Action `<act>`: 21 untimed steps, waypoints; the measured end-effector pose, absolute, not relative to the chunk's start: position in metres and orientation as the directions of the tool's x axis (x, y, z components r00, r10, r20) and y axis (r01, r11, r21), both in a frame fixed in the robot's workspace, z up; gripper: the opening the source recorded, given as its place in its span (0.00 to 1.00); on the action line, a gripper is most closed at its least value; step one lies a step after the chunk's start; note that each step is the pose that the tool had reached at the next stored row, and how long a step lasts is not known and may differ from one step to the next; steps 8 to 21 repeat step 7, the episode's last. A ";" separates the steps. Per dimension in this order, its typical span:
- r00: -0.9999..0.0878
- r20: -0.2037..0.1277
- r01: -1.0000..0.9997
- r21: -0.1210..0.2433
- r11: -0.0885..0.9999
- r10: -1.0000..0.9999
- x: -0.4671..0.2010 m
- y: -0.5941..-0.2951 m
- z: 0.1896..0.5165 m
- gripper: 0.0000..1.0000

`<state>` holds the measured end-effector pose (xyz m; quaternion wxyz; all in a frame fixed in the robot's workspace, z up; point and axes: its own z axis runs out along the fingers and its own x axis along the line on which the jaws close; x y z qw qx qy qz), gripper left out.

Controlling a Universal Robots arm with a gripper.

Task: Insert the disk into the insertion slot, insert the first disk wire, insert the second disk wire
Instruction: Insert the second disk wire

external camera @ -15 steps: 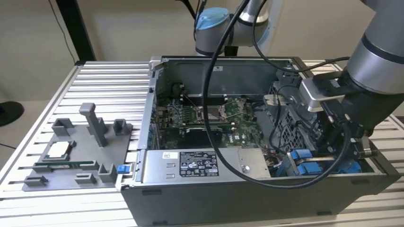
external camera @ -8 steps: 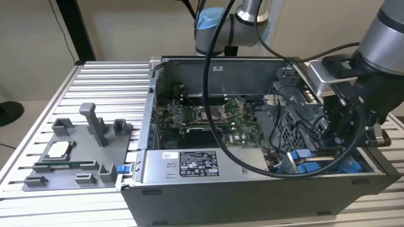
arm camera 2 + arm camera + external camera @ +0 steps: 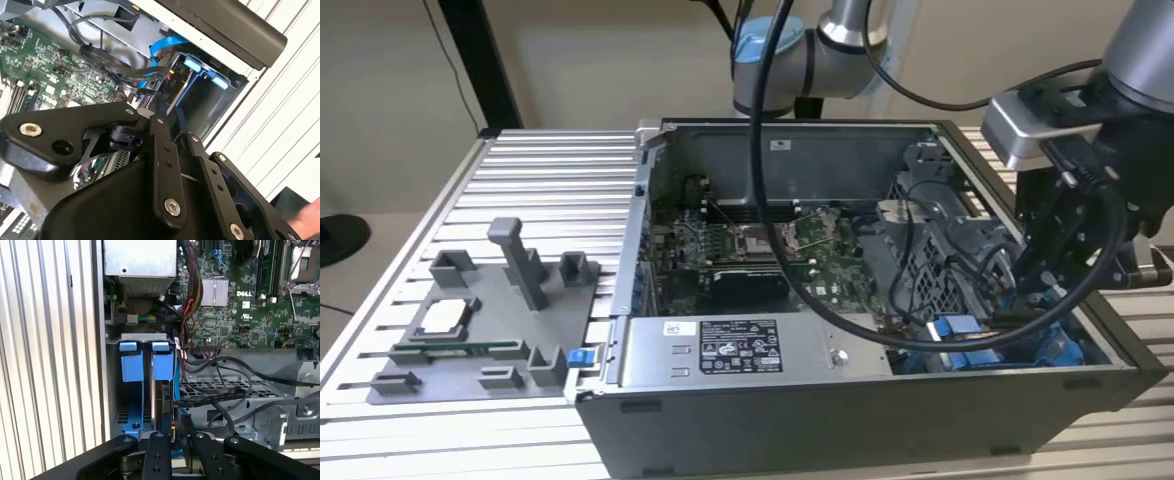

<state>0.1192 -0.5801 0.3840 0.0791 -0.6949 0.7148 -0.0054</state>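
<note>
In the exterior view, a grey fixture tray (image 3: 478, 330) lies on the ribbed surface (image 3: 534, 180) at the left, beside the open computer case (image 3: 854, 400); its motherboard (image 3: 747, 250) and power-supply box (image 3: 720, 352) show. At the right, the tool (image 3: 1051, 288) reaches into the insertion slot (image 3: 987, 345) — its fingers are spread, not pinching. The disk (image 3: 163, 390) (blue carrier, edge-on) stands in that slot, cables (image 3: 220, 365) beside it.

exterior view high, wrist views close over drive bay (image 3: 145, 385)
</note>
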 end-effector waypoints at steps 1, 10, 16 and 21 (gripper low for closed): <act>-0.022 -0.105 -0.992 -0.118 0.034 -0.994 0.119 -0.580 0.386 1.00; -0.022 -0.105 -0.992 -0.118 0.034 -0.994 0.119 -0.580 0.386 1.00; -0.022 -0.105 -0.992 -0.118 0.034 -0.994 0.119 -0.580 0.386 1.00; -0.022 -0.105 -0.992 -0.118 0.034 -0.994 0.119 -0.580 0.386 1.00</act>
